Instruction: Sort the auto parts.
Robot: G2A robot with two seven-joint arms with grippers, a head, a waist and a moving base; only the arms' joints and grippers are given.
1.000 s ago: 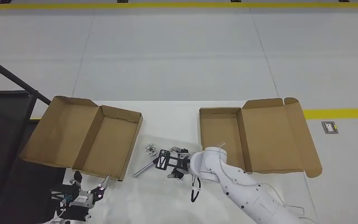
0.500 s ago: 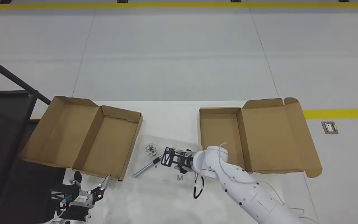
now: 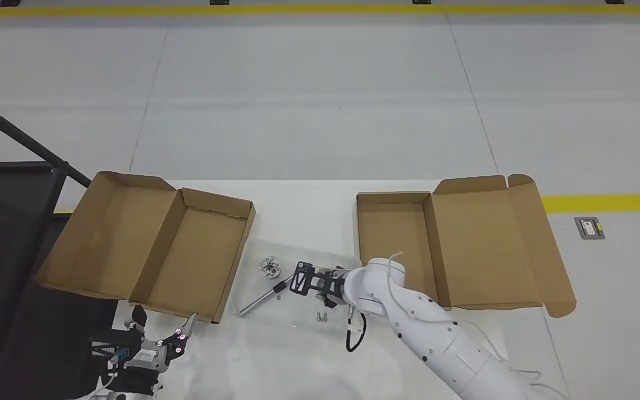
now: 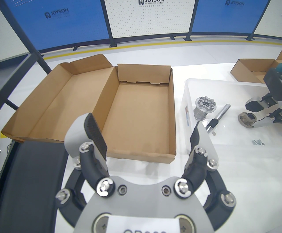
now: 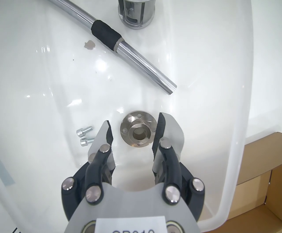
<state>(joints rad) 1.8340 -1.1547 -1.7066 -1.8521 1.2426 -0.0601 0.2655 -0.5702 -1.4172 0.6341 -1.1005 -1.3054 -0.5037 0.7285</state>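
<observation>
Right hand [image 5: 133,127] down in the clear bin [image 5: 242,123], spread open, straddling the metal flange [image 5: 130,125] lying flat beside 2 bolts [image 5: 83,132]. Looks solid, stiff, slick, probably heavy for its size. Best pinched across the raised hub. Left hand [image 4: 144,130] open too, well apart.

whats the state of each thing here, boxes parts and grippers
left box, lid open, empty
right box, lid open
flange, flat in bin, not gripped
rod, lying flat
splined hub, standing on end
two bolts, lying on their sides
left gripper, open, holding nothing
right gripper, open, straddling flange
</observation>
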